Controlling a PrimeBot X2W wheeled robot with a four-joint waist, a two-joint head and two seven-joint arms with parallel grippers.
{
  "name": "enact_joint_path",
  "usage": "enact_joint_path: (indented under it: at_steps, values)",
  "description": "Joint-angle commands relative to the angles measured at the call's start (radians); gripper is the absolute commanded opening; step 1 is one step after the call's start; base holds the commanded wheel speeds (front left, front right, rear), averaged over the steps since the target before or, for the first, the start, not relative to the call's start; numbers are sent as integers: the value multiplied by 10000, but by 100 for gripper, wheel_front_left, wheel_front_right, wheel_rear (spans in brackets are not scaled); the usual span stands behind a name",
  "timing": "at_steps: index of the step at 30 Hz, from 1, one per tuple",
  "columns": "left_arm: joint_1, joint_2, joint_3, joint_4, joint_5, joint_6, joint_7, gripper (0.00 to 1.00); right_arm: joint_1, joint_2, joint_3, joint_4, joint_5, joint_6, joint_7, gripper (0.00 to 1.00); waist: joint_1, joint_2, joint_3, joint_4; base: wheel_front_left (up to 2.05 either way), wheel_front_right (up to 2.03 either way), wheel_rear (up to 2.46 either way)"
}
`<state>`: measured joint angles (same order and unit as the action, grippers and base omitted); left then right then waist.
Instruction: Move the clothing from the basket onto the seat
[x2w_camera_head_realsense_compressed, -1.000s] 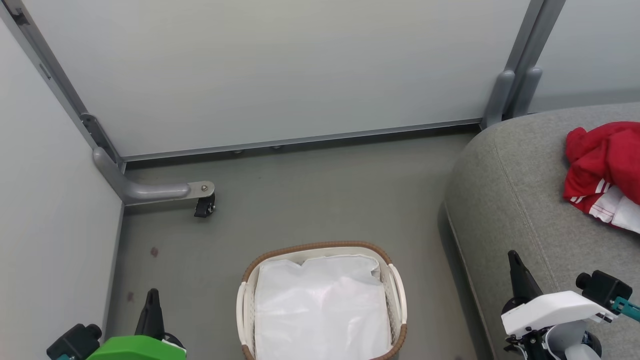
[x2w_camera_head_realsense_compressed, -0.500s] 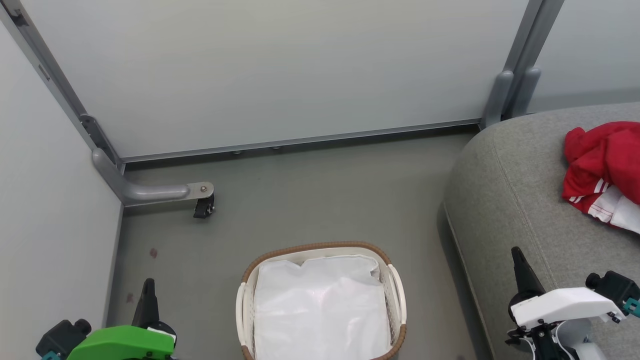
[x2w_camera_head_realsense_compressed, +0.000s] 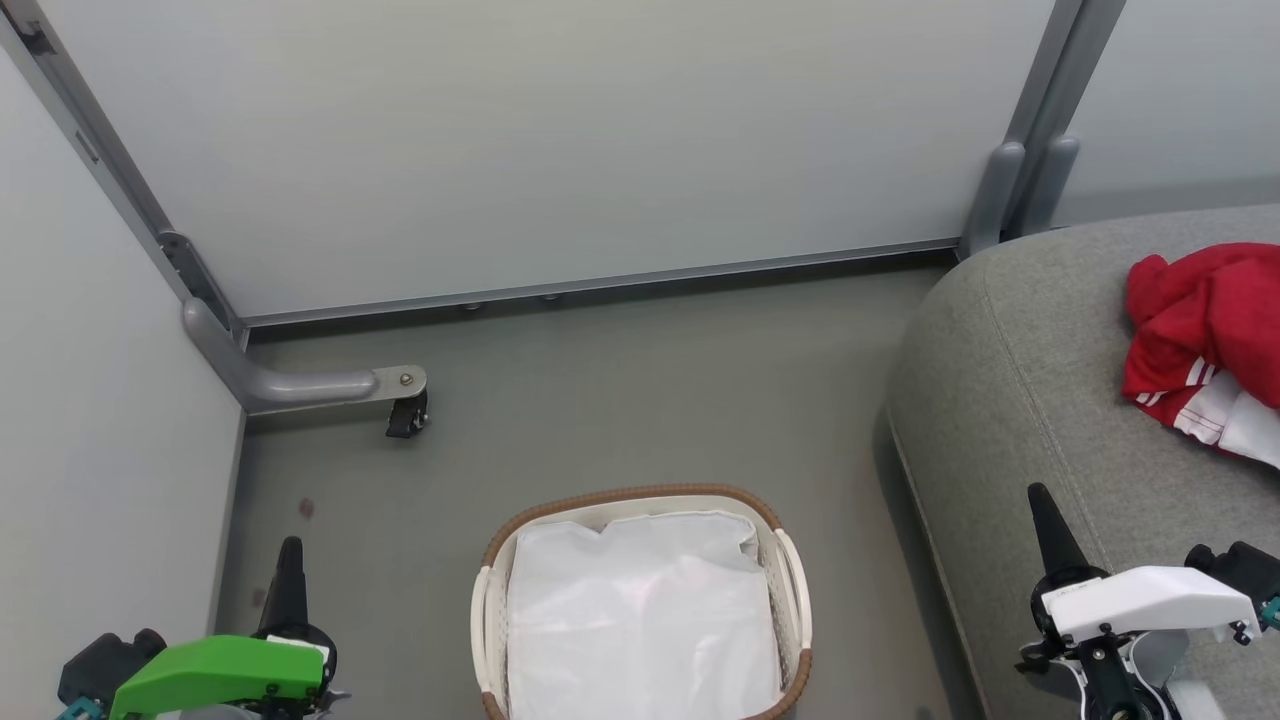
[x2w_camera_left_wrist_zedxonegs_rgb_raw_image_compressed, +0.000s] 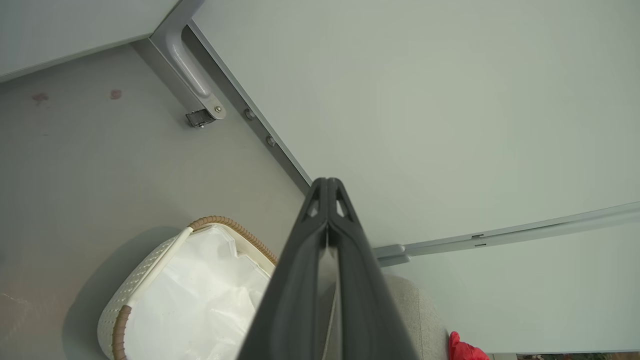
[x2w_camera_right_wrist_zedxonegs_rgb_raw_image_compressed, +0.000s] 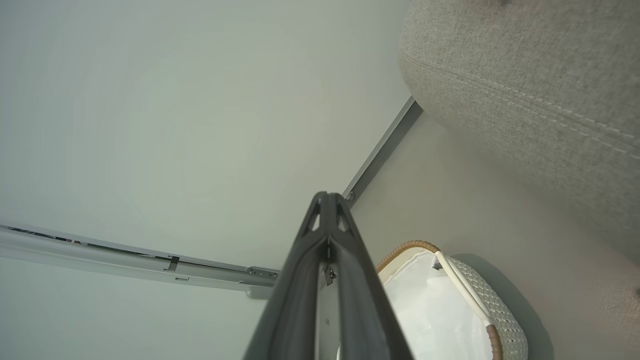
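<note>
The clothing (x2w_camera_head_realsense_compressed: 1205, 340) lies bunched on the seat (x2w_camera_head_realsense_compressed: 1020, 400), at the head view's right edge; the basket (x2w_camera_head_realsense_compressed: 630, 497), its white liner (x2w_camera_head_realsense_compressed: 640, 620) showing, stands on the floor (x2w_camera_head_realsense_compressed: 640, 390) near the seat's rounded corner; open floor runs to the wall panel (x2w_camera_head_realsense_compressed: 560, 140); the left gripper (x2w_camera_head_realsense_compressed: 290, 550) and right gripper (x2w_camera_head_realsense_compressed: 1040, 497) flank the basket, each with its 2 fingers pressed together.

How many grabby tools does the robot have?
2. The left tool is at the lower left, beside the basket; the right tool is at the lower right, by the seat.
</note>
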<state>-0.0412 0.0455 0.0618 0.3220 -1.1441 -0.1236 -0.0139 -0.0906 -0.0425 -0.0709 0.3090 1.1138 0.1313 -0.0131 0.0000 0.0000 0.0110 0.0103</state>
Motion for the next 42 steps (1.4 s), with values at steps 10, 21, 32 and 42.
enact_joint_path:
  at_steps: [10, 21, 32, 42]
  values:
    - [-364, 57, 157, -266, -1100, -62, 301, 0, -178, -74, -124, -246, 1175, -5, 306, 0, 0, 0, -14, -18, 0, 0, 0]
    - [-474, 61, 252, -414, -2045, -75, 565, 0, -199, -82, -211, -360, 2161, -6, 570, 0, 0, 0, -28, -37, 0, 0, 0]
    - [-567, 66, 343, -530, -2871, -87, 801, 0, -215, -89, -291, -454, 3060, -7, 796, 0, 0, 0, -42, -55, 0, 0, 0]
    - [-657, 69, 433, -632, -3591, -88, 992, 0, -216, -96, -353, -548, 3825, -7, 1001, 0, 0, 0, -56, -72, 0, 0, 0]
